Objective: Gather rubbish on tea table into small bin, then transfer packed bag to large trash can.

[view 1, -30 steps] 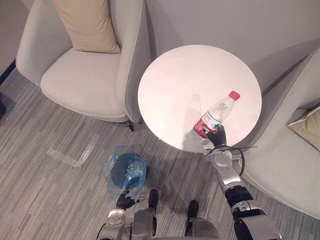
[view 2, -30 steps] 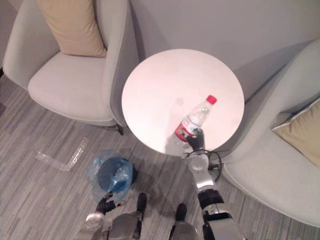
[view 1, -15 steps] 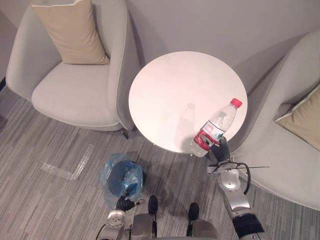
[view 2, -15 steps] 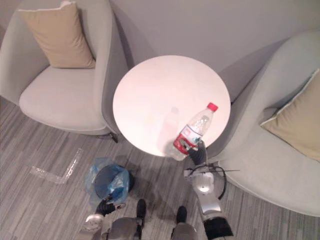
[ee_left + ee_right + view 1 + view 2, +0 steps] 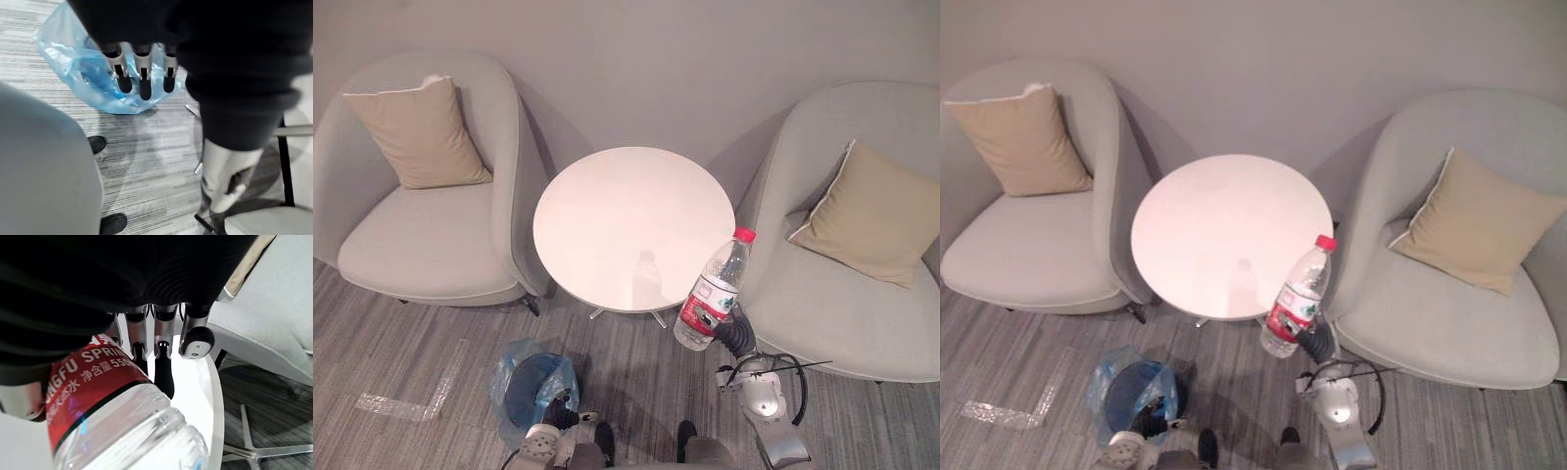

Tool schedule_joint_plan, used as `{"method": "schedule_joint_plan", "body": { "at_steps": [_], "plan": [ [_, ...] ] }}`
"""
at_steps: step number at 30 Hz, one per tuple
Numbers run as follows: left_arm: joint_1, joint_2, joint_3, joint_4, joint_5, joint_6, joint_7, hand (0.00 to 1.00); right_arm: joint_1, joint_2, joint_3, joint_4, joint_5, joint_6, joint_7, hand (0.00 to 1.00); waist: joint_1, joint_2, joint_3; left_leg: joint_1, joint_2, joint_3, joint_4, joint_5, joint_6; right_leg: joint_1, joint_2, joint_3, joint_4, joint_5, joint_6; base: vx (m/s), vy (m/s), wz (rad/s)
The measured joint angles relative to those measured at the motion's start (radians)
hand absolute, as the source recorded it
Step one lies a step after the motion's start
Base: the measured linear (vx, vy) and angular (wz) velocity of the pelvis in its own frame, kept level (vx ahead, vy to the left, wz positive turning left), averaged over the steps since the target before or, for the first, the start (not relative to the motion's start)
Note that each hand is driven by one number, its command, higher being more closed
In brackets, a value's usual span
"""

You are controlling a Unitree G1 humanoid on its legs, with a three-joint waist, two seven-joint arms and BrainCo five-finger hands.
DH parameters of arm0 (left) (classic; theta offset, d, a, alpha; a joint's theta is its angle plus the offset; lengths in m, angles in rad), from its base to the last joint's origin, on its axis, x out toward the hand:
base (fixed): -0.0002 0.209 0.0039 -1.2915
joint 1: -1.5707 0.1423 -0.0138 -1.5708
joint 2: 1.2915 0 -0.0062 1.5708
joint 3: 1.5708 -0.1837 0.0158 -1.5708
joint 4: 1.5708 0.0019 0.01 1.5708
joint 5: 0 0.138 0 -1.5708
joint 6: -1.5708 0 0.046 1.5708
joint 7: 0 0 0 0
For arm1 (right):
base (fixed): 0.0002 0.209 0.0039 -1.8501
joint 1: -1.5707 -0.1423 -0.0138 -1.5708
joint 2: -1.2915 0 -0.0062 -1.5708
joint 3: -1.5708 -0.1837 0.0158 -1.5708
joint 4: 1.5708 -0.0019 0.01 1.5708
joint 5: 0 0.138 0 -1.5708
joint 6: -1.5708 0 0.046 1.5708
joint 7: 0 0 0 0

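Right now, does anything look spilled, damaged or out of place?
Nothing is spilled or broken. One oddity: an L-shaped strip of clear tape lies on the carpet, left of the small bin. The capped bottle is held tilted in the right hand, near the table edge.

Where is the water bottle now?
The water bottle is in the right hand, off the round table at its near right edge, beside the right armchair.

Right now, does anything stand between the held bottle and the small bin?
Nothing visible does. The right robot hand holds the bottle beside the table's near edge. The bin, lined with a blue bag, stands open on the floor to its left.
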Motion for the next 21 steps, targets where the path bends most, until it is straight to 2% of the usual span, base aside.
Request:
{"method": "schedule_joint_plan", "body": {
  "at_steps": [2,4,5,7,9,11,12,13,14,15,16,18,19,20,21],
  "plan": [
    [0.0,0.002,0.004,0.0,-0.007,0.0,0.001,0.0,-0.002,0.002,0.0,0.0,-0.032,0.002,-0.002,1.0,-0.001,-0.005,-0.004,-0.019,-0.016,-0.057,0.0,0.024,-0.008,-0.004,0.0,0.074,0.053,-0.048,0.004,-0.12,-0.055,0.95],
    [-0.001,0.001,0.003,0.001,-0.007,0.001,0.006,0.0,-0.01,0.0,0.0,-0.007,-0.036,0.003,-0.004,1.0,0.004,-0.006,-0.033,-0.075,-0.016,-0.098,0.02,0.043,-0.025,0.003,0.004,0.074,-0.029,-0.061,0.0,-0.05,-0.097,0.76],
    [-0.002,-0.008,0.003,0.0,-0.007,0.002,0.009,0.0,-0.024,-0.006,0.001,-0.014,-0.036,0.005,-0.005,1.0,0.011,0.017,-0.038,-0.106,0.0,-0.119,0.034,0.056,-0.036,0.003,0.02,0.051,-0.071,-0.03,-0.014,-0.06,-0.145,0.67],
    [-0.013,-0.02,0.004,-0.008,-0.019,0.001,0.013,0.0,-0.08,-0.009,-0.001,-0.018,-0.033,0.008,-0.01,1.0,0.023,0.054,-0.009,-0.15,0.048,-0.169,0.04,0.082,-0.063,0.045,0.07,-0.006,-0.193,0.055,-0.04,-0.09,-0.126,0.5],
    [-0.015,-0.021,0.002,-0.021,-0.025,0.0,0.016,0.0,-0.092,-0.005,0.0,-0.018,-0.03,0.008,-0.025,1.0,0.034,0.061,0.008,-0.153,0.069,-0.192,0.042,0.094,-0.083,0.072,0.096,-0.035,-0.232,0.081,-0.06,-0.1,-0.122,0.37],
    [-0.012,-0.025,0.001,-0.029,-0.027,0.0,0.019,0.0,-0.109,-0.007,-0.001,0.004,-0.026,0.007,-0.03,1.0,0.04,0.074,0.025,-0.145,0.089,-0.192,0.013,0.137,-0.11,0.081,0.113,-0.067,-0.226,0.085,-0.071,-0.14,-0.131,0.41],
    [-0.01,-0.029,0.0,-0.031,-0.027,0.0,0.019,0.0,-0.111,-0.008,-0.005,0.016,-0.026,0.01,-0.032,1.0,0.041,0.079,0.025,-0.132,0.095,-0.188,-0.041,0.188,-0.12,0.075,0.114,-0.089,-0.223,0.087,-0.081,-0.21,-0.088,0.48],
    [-0.004,-0.033,0.001,-0.03,-0.026,-0.001,0.019,0.0,-0.108,-0.009,-0.005,0.017,-0.026,0.01,-0.032,1.0,0.042,0.091,0.022,-0.119,0.108,-0.146,-0.109,0.194,-0.131,0.053,0.107,-0.125,-0.217,0.092,-0.102,-0.21,-0.031,0.55],
    [-0.012,-0.032,0.001,-0.03,-0.026,-0.001,0.016,0.0,-0.108,-0.005,-0.02,0.02,-0.025,0.013,-0.033,1.0,0.042,0.079,0.031,-0.141,0.099,-0.067,-0.038,0.168,-0.085,0.024,0.075,-0.148,-0.2,0.095,-0.106,-0.19,-0.009,0.53],
    [-0.014,-0.029,0.002,-0.031,-0.025,0.0,0.015,0.0,-0.108,-0.006,-0.027,0.023,-0.025,0.015,-0.034,1.0,0.039,0.076,0.032,-0.148,0.088,-0.032,0.018,0.144,-0.067,0.015,0.055,-0.157,-0.192,0.095,-0.104,-0.1,0.01,0.69],
    [-0.01,-0.029,0.0,-0.03,-0.025,-0.001,0.015,0.0,-0.1,-0.009,-0.044,0.027,-0.025,0.018,-0.034,1.0,0.022,0.063,0.038,-0.139,0.079,0.05,0.137,0.068,-0.041,0.016,0.01,-0.183,-0.191,0.105,-0.091,-0.03,-0.007,0.66],
    [-0.002,-0.036,0.0,-0.03,-0.023,0.0,0.019,0.0,-0.085,-0.01,-0.059,0.027,-0.025,0.019,-0.04,1.0,0.011,0.072,0.033,-0.105,0.105,0.115,0.196,-0.008,-0.05,0.014,-0.017,-0.212,-0.201,0.119,-0.073,-0.09,0.069,0.7],
    [0.003,-0.042,0.0,-0.027,-0.021,0.001,0.02,0.0,-0.073,-0.011,-0.061,0.028,-0.025,0.021,-0.042,1.0,0.005,0.088,0.023,-0.083,0.133,0.143,0.2,-0.044,-0.062,0.013,-0.02,-0.235,-0.208,0.13,-0.059,-0.15,0.243,0.79],
    [0.003,-0.045,-0.014,-0.02,-0.006,0.001,0.02,0.0,-0.066,-0.008,-0.061,0.032,-0.025,0.03,-0.041,1.0,0.001,0.109,0.013,-0.056,0.142,0.16,0.132,-0.078,-0.073,0.022,-0.004,-0.262,-0.229,0.147,-0.033,-0.11,0.242,0.63],
    [0.003,-0.044,-0.016,-0.019,-0.003,0.002,0.02,0.0,-0.065,-0.006,-0.061,0.035,-0.025,0.03,-0.041,1.0,0.0,0.107,0.013,-0.045,0.141,0.162,0.113,-0.081,-0.07,0.03,-0.002,-0.266,-0.239,0.152,-0.03,-0.06,0.192,0.55]
  ]
}}
